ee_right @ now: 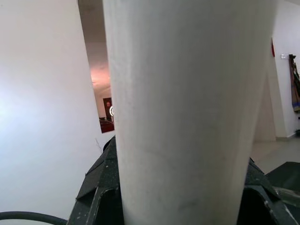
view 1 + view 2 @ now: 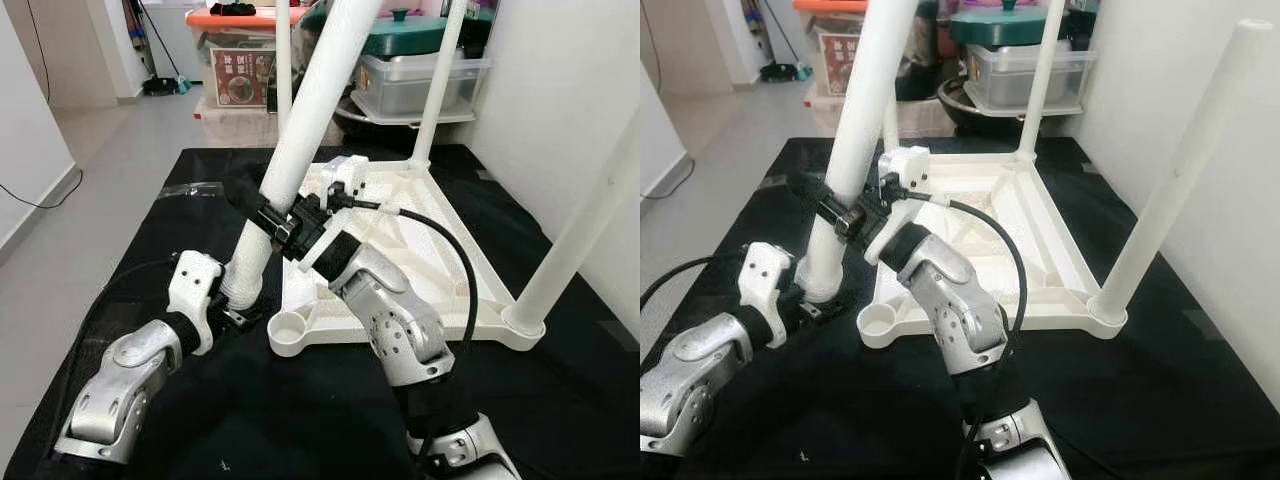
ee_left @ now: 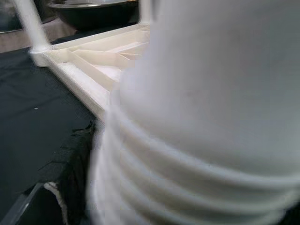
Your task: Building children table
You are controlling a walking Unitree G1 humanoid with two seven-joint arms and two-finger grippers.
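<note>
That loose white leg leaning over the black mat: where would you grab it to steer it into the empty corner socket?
Grip the loose white leg on its smooth round shaft, where the right gripper clamps it from the side. Steady it at the ribbed threaded end, where the left gripper sits. The threads must be bare to enter the empty corner socket.

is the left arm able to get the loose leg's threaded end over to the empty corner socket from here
Probably yes. The left end effector grips the loose leg at its threaded end, and the empty corner socket lies just beside it, with bare black mat between them.
</note>
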